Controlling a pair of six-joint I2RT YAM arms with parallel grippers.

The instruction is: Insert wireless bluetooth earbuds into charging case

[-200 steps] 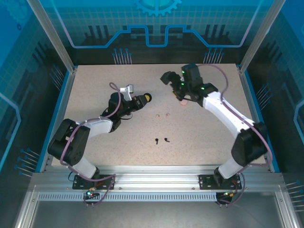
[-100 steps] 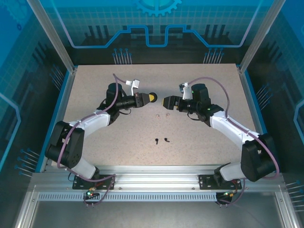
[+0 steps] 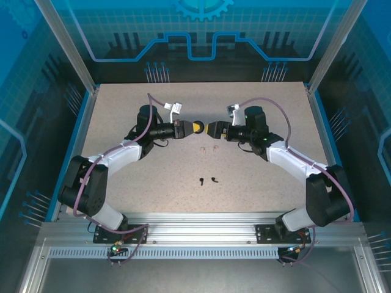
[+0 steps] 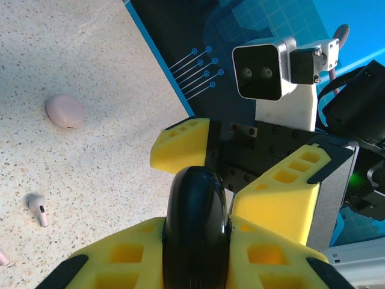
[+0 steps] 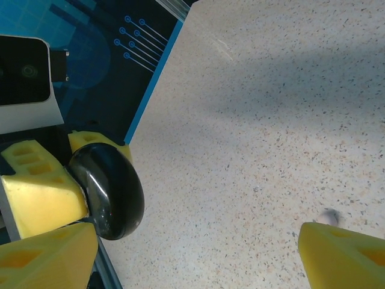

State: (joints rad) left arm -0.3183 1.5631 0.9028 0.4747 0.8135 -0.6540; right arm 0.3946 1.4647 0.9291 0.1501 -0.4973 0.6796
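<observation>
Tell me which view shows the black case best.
Left wrist: the black case looms large, clamped in the left pincer. Right wrist shows its rounded side; the top view shows a dark speck.

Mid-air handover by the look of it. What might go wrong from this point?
1. The glossy, rounded black case is pinched in the left gripper; it may slip out when the open right gripper closes on it.
2. Both sets of fingers sit almost tip to tip, so they may clash.
3. A dropped case would likely land near the pink earbuds and scatter them.
</observation>
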